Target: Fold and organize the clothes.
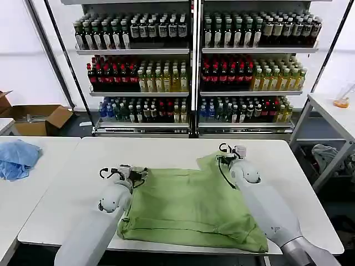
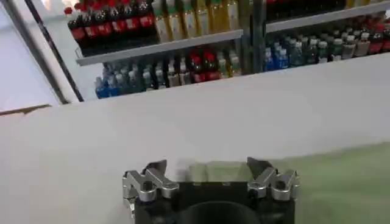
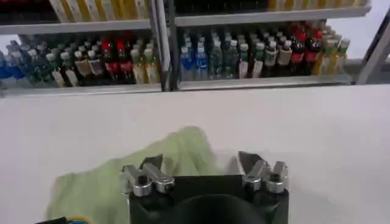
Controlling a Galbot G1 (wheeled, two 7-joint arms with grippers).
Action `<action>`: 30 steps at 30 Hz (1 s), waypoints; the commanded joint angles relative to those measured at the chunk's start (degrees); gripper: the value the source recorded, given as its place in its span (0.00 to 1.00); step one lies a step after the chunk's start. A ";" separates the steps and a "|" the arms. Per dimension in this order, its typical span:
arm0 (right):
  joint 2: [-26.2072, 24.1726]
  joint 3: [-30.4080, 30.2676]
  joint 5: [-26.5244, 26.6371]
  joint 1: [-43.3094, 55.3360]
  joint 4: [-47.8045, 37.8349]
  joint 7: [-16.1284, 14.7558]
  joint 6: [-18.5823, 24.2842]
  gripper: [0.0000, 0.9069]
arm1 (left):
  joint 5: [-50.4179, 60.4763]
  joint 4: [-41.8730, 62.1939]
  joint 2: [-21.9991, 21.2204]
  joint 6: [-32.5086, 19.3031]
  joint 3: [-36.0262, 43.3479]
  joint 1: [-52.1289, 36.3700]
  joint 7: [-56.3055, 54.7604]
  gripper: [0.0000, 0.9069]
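The clothes are one light green shirt (image 1: 188, 208) lying spread out on the white table (image 1: 166, 149), reaching to its near edge. My left gripper (image 1: 125, 172) hovers at the shirt's far left corner. In the left wrist view that gripper (image 2: 207, 170) is open, with the green fabric (image 2: 341, 182) low between and beside its fingers. My right gripper (image 1: 230, 153) is at the shirt's far right corner, where the cloth bunches up. In the right wrist view this gripper (image 3: 201, 163) is open too, and a hump of green shirt (image 3: 183, 149) sits just beyond its spread fingers.
A light blue cloth (image 1: 16, 158) lies on a second table to the left, near a cardboard box (image 1: 39, 117). Shelves of bottles (image 1: 194, 66) stand behind the table. At the right, a grey cloth (image 1: 324, 155) hangs under a side table (image 1: 333, 111).
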 commanded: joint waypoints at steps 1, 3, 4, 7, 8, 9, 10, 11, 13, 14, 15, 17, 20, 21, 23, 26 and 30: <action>1.10 -0.70 0.35 1.24 -3.54 -0.69 -0.26 0.00 | -2.32 -1.30 1.08 0.10 -0.13 2.94 1.31 0.03; 1.17 -0.62 0.44 1.19 -3.71 -0.92 -0.27 0.00 | -3.38 -1.33 1.29 0.11 -0.24 3.07 2.05 0.02; 1.24 -0.50 0.51 1.12 -3.75 -0.95 -0.27 0.00 | -3.76 -1.37 1.40 0.10 -0.30 3.16 2.38 0.02; 1.28 -0.36 0.50 0.89 -3.38 -1.41 -0.26 0.00 | -5.02 -1.72 1.60 0.05 -0.56 3.54 2.75 0.02; 1.27 -0.33 0.50 0.82 -3.25 -1.53 -0.26 0.00 | -5.46 -1.83 1.58 0.03 -0.70 3.64 2.81 0.02; 1.28 -0.30 0.49 0.68 -2.90 -1.72 -0.25 0.00 | -5.96 -1.96 1.58 0.01 -0.95 3.71 2.87 0.02; 1.23 -0.29 0.47 0.52 -2.49 -2.04 -0.13 0.00 | -6.41 -2.04 1.54 -0.02 -1.18 3.75 2.94 0.02; 1.20 -0.30 0.42 0.44 -2.14 -2.21 0.06 0.00 | -7.11 -2.12 1.52 -0.06 -1.49 3.76 3.01 0.02; 1.04 -0.42 -0.25 0.09 -0.82 -2.53 1.21 0.00 | -9.60 -2.44 1.42 -0.30 -2.11 3.76 3.02 0.02; 0.96 -0.48 -0.95 -0.03 -0.32 -2.84 1.50 0.00 | -10.52 -2.57 1.43 -0.88 -2.37 3.74 3.03 0.02; 0.69 -0.57 -2.35 -0.35 0.31 -3.84 1.75 0.00 | -10.79 -2.71 1.48 -2.67 -2.55 3.76 3.18 0.02; 0.07 -0.92 -6.58 -1.11 2.97 -5.02 2.87 0.00 | -10.86 -2.89 1.76 -6.42 -2.59 3.82 4.07 0.02; -0.75 -0.18 -6.86 -2.58 6.81 -4.85 2.90 0.00 | -11.30 -4.14 2.10 -8.33 -2.88 4.10 4.35 0.02; -0.92 -0.07 -6.88 -3.19 7.55 -4.74 2.99 0.00 | -11.65 -5.20 2.23 -8.95 -3.04 4.28 4.49 0.02; -1.86 0.75 -6.84 -4.74 11.06 -4.58 3.04 0.00 | -12.29 -7.13 2.44 -9.49 -3.53 4.79 4.69 0.02; -3.19 1.97 -6.55 -6.96 15.37 -4.43 2.90 0.00 | -12.43 -10.20 2.98 -9.87 -3.98 5.67 4.91 0.02; -5.09 4.23 -6.12 -10.21 20.72 -4.07 2.73 0.00 | -12.71 -14.06 4.08 -10.16 -4.90 7.67 4.99 0.02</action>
